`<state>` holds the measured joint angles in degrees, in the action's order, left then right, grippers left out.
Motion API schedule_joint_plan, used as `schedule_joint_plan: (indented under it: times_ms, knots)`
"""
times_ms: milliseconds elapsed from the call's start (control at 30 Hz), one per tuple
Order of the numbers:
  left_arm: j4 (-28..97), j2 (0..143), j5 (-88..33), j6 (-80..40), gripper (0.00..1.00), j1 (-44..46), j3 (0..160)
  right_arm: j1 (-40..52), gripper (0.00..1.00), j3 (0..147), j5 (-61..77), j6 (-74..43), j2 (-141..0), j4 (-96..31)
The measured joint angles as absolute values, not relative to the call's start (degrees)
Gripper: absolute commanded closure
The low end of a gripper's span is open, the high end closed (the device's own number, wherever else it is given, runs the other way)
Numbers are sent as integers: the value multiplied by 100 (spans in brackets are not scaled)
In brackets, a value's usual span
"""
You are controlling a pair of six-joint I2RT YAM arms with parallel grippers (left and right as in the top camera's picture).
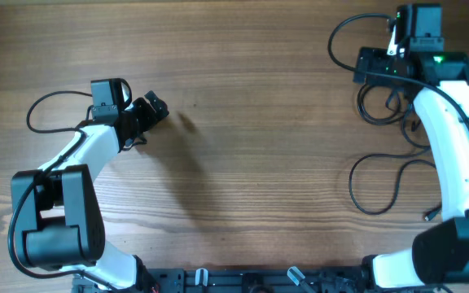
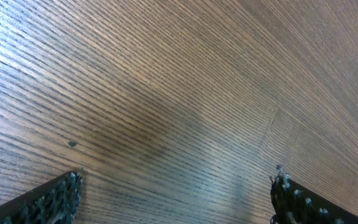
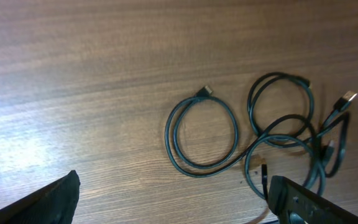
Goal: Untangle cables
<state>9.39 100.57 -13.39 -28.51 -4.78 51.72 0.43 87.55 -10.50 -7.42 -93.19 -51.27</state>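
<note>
Left gripper [image 1: 155, 107]: left-centre of the overhead frame, jaws apart. Its wrist view shows only the wood grain of the table [image 1: 251, 163] between the two fingertips.

Right gripper [image 3: 174, 182]: jaws wide apart, bare wood between the pads at the bottom of its wrist view.

Cables [image 3: 170, 135]: thin black cords lying flat on the table, centre to right of the right wrist view.
- One makes a fairly neat doubled loop at centre with a small plug at its top. Its tail runs right into the rest.
- Further right, several loops overlap and cross each other.
- A silver USB plug [image 3: 348, 98] lies at the right edge.
- The lower-right finger covers the bottom of this tangle.

Overhead: the cables sit on the right side of the frame, well apart from the left gripper. The white right arm [image 1: 450, 138] lies across them and hides their right edge — one loop shows below it, another near the wrist.

A thicker black arm wire [image 1: 333, 42] arcs at upper right.
</note>
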Motion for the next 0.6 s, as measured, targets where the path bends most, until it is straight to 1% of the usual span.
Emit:
schedule_joint_plan:
  times_ms: [133, 433, 600]
  knots:
    - [961, 10057, -1339, -2851, 0, -478, 5172, 43, 0, 8755, -1050, -742, -8871, -5131]
    - [987, 10057, -1339, -2851, 0, -478, 5172, 97, 0, 8755, -1050, -742, -7140, -5129]
    - [989, 10057, -1339, -2851, 0, -478, 5172, 97, 0, 8755, -1050, -742, -6869, -5131]
